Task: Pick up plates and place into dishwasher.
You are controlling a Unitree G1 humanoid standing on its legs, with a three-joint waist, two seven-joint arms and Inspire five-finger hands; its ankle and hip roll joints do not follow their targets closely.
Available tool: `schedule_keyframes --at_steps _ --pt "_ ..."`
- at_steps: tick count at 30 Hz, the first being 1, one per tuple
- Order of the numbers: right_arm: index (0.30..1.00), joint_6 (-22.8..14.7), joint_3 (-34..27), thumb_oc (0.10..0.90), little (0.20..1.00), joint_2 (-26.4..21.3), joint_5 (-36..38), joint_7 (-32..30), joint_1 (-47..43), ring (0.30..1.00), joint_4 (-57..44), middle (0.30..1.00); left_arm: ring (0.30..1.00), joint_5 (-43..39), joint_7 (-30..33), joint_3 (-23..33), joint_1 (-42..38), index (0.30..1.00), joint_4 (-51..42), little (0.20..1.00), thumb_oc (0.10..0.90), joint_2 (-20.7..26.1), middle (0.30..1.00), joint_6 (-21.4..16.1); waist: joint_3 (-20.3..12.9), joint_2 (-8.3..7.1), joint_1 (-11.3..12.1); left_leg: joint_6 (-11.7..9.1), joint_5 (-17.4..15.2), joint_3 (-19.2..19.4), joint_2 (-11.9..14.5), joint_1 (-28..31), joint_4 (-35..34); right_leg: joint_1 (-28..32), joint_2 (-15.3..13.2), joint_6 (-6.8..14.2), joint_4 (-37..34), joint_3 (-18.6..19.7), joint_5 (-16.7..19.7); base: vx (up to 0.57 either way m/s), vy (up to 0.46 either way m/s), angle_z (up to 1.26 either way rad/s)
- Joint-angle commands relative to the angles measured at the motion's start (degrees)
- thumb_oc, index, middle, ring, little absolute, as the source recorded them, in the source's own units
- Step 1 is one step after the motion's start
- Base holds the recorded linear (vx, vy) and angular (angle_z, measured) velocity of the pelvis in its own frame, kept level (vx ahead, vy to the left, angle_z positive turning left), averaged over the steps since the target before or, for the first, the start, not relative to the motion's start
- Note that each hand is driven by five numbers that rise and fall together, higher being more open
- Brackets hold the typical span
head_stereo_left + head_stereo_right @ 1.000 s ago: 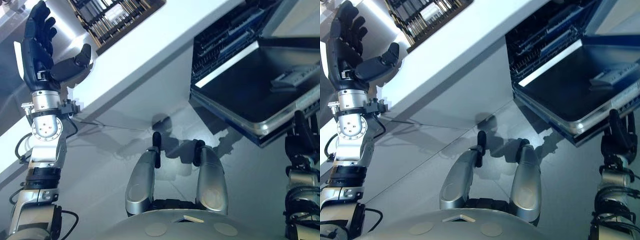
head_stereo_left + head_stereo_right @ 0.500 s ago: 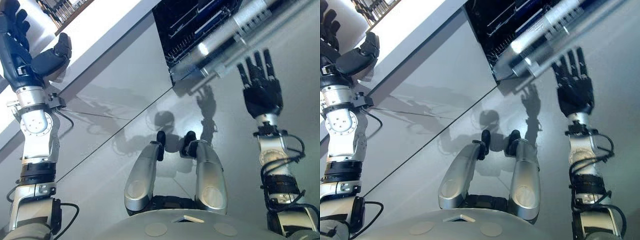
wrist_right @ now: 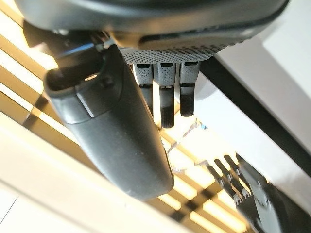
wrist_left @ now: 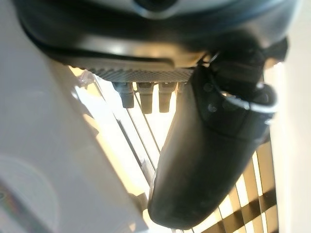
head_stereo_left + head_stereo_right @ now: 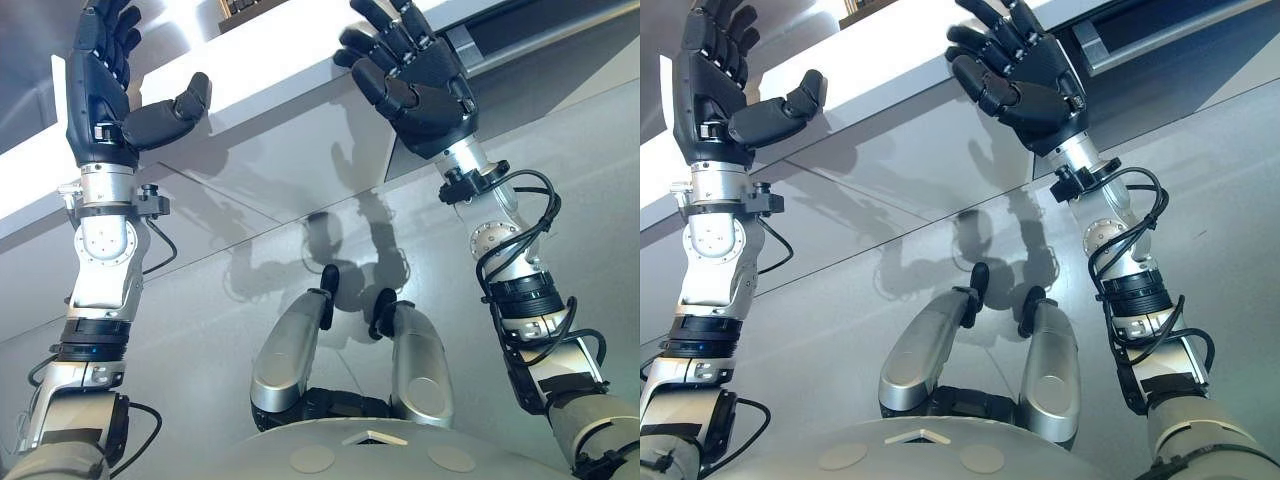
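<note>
Left robot hand [image 5: 100,85]: raised by counter [image 5: 270,70] edge, fingers spread, empty | Right robot hand [image 5: 415,65]: raised, fingers loosely apart, empty | Plates: unseen | Step: dishwasher door just pushed shut | Next: lower right hand, then move back from dishwasher.

No readable text or label, as far as visible.

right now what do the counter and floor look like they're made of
Counter: smooth white slab with a matt finish, perhaps laminate or stone; I can't tell which. Floor: large glossy grey tiles, judging by the thin seam lines and soft reflections.
</note>
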Motion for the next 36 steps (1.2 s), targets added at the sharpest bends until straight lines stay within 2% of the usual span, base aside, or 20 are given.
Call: schedule_keyframes --at_steps 1,4,7,8,10,12,13,14,16,18,21,22,24,27,31,33,34,36 --pt "0.900 -9.1 -5.5 0.800 0.900 3.5 -5.0 -10.5 -2.2 0.900 -1.8 0.900 0.900 -0.2 3.6 6.0 4.2 0.900 -1.8 0.900 0.800 5.7 0.900 -2.0 -5.2 -2.35 1.4 2.3 -0.2 1.4 -1.2 1.2 -1.1 1.2 -1.8 4.8 -5.5 2.7 9.4 0.07 0.042 -0.03" --pt "0.900 -12.1 -7.2 0.800 0.900 3.7 -14.6 -18.3 2.2 0.900 -0.6 0.900 0.900 0.9 4.4 8.8 6.2 0.900 -3.3 0.900 0.800 7.2 0.900 -2.8 -6.7 -2.19 1.1 2.5 0.3 1.7 -1.0 3.7 -4.0 3.1 -2.1 5.5 -8.1 2.7 10.1 0.07 0.038 -0.05" --pt "0.900 -14.4 -9.7 0.800 0.900 3.0 -22.0 -21.2 11.0 0.900 -0.2 0.900 0.900 2.1 4.5 12.7 9.9 0.900 -5.9 0.900 0.800 7.8 0.900 -4.9 -9.1 -2.23 0.4 2.6 1.0 2.0 -1.0 6.6 -7.9 5.5 -2.2 6.5 -12.1 2.8 11.0 0.07 0.032 0.00" --pt "0.900 -16.8 -10.8 0.800 0.900 2.3 -24.5 -22.0 16.2 0.900 0.8 0.900 0.900 2.6 4.4 14.8 12.0 0.900 -7.6 0.900 0.800 7.7 0.900 -6.2 -10.7 -2.36 0.0 2.6 1.3 2.2 -0.8 8.2 -10.1 7.0 -2.2 6.8 -14.6 2.8 11.4 0.08 0.026 0.04" --pt "0.900 -21.0 -12.4 0.800 0.900 2.6 -30.8 -26.1 20.8 0.900 2.4 0.900 0.900 2.9 4.0 16.8 14.0 0.900 -9.2 0.900 0.800 7.5 0.900 -8.0 -12.6 -2.49 -0.6 2.4 1.5 2.4 -0.5 10.2 -12.6 9.0 -2.0 7.2 -17.6 2.7 11.9 0.08 0.012 0.02" --pt "0.900 -25.9 -13.9 0.800 0.900 3.6 -39.8 -34.4 24.4 0.900 3.2 0.900 0.900 2.7 3.7 18.5 15.3 0.900 -11.3 0.900 0.800 7.2 0.900 -8.6 -14.8 -2.64 -1.5 2.2 1.7 2.6 -0.2 12.3 -15.3 11.1 -1.6 7.4 -20.9 2.9 12.4 0.08 0.000 0.02" --pt "0.900 -28.3 -14.9 0.800 0.900 4.2 -50.1 -42.2 26.3 0.900 3.7 0.900 0.900 3.0 3.5 19.0 16.0 0.900 -12.1 0.900 0.800 6.6 0.900 -9.5 -16.0 -2.75 -2.0 2.1 1.7 2.8 0.1 13.6 -16.7 12.3 -1.3 7.6 -22.5 3.0 12.7 0.06 -0.005 -0.02" --pt "0.900 -28.9 -15.2 0.800 0.900 4.0 -54.0 -46.4 26.9 0.900 3.8 0.900 0.900 2.9 3.3 19.3 16.2 0.900 -12.3 0.900 0.800 6.5 0.900 -9.8 -16.6 -2.76 -2.3 2.0 1.8 2.9 0.2 14.0 -17.2 12.7 -1.2 7.7 -23.1 3.1 12.9 0.04 -0.009 0.00" --pt "0.900 -27.4 -16.4 0.800 0.900 4.7 -63.9 -56.2 29.3 0.900 3.4 0.900 0.900 2.8 2.9 19.4 16.8 0.900 -13.8 0.900 0.800 5.7 0.900 -10.8 -18.5 -2.99 -3.1 1.8 2.0 3.3 0.6 15.6 -19.4 14.0 -0.6 7.8 -25.2 3.4 13.4 0.00 0.000 0.00" --pt "0.900 -27.0 -16.9 0.800 0.900 4.7 -65.1 -61.5 31.0 0.900 5.6 0.900 0.900 2.7 1.4 19.1 16.5 0.900 -14.2 0.900 0.800 4.9 0.900 -11.4 -19.9 -3.35 -4.0 1.4 2.3 3.9 1.0 17.1 -21.9 15.4 0.0 8.0 -27.4 3.9 13.9 0.00 -0.035 -0.07" --pt "0.900 -25.0 -17.9 0.800 0.900 6.0 -64.9 -63.1 33.4 0.900 10.9 0.900 0.900 1.1 -1.3 18.3 15.5 0.900 -15.5 0.900 0.800 4.5 0.900 -10.9 -21.8 -3.92 -5.1 1.0 2.9 4.7 1.6 19.2 -25.2 17.1 1.1 8.0 -29.9 4.6 14.4 -0.04 -0.051 -0.12" --pt "0.900 -22.8 -18.1 0.800 0.900 6.4 -63.7 -62.3 34.1 0.900 13.2 0.900 0.900 -0.1 -2.5 17.9 15.1 0.900 -15.9 0.900 0.800 4.4 0.900 -10.8 -22.4 -4.12 -5.4 0.8 3.0 5.0 1.8 19.7 -26.0 17.6 1.5 8.0 -30.6 4.9 14.5 -0.06 -0.056 -0.18" --pt "0.900 -18.3 -17.6 0.800 0.900 7.4 -60.1 -58.2 35.5 0.900 20.7 0.900 0.900 -1.8 -5.2 16.5 13.6 0.900 -17.3 0.900 0.800 3.7 0.900 -9.1 -23.4 -4.63 -6.2 0.5 2.9 5.7 2.3 20.8 -27.0 18.6 2.2 7.9 -32.1 5.4 14.7 -0.06 -0.052 -0.17" --pt "0.900 -14.8 -16.2 0.800 0.900 8.5 -54.1 -50.8 36.8 0.900 29.3 0.900 0.900 -4.0 -9.2 13.9 11.7 0.900 -18.6 0.900 0.800 2.6 0.900 -7.0 -24.2 -5.35 -7.0 0.2 2.5 6.4 2.7 21.5 -27.1 19.4 2.8 7.6 -33.4 6.1 15.2 -0.06 -0.046 -0.10" --pt "0.900 -8.2 -11.8 0.800 0.900 9.0 -50.8 -44.0 36.2 0.900 38.5 0.900 0.900 -9.8 -14.9 7.1 7.3 0.900 -19.8 0.900 0.800 -0.6 0.900 0.9 -25.2 -6.20 -7.4 -0.2 2.1 7.8 3.1 22.4 -27.2 20.7 3.6 7.3 -36.2 6.5 16.7 -0.03 -0.041 -0.09" --pt "0.900 -7.5 -10.0 0.800 0.900 9.0 -51.0 -42.1 35.3 0.900 43.7 0.900 0.900 -11.4 -16.5 3.9 5.1 0.900 -19.8 0.900 0.800 -2.6 0.900 3.6 -25.5 -6.30 -7.4 -0.2 2.1 8.2 3.4 22.7 -27.3 21.1 3.9 7.2 -36.6 6.5 16.9 -0.01 -0.035 -0.16" --pt "0.900 -5.4 -8.0 0.800 0.900 9.3 -51.7 -41.2 34.4 0.900 46.6 0.900 0.900 -12.8 -17.3 1.0 3.4 0.900 -19.9 0.900 0.800 -4.7 0.900 6.3 -25.8 -6.32 -7.6 -0.2 2.0 8.6 3.6 22.9 -27.3 21.2 4.2 7.1 -36.4 6.7 16.8 -0.01 -0.030 -0.17" --pt "0.900 -4.6 -6.7 0.800 0.900 9.6 -52.9 -40.0 34.2 0.900 48.4 0.900 0.900 -13.1 -17.5 -0.8 2.6 0.900 -19.5 0.900 0.800 -6.0 0.900 7.3 -26.1 -6.29 -7.7 -0.2 2.0 8.7 3.7 23.0 -27.3 21.1 4.4 7.0 -36.2 6.9 16.7 -0.01 -0.014 -0.21"
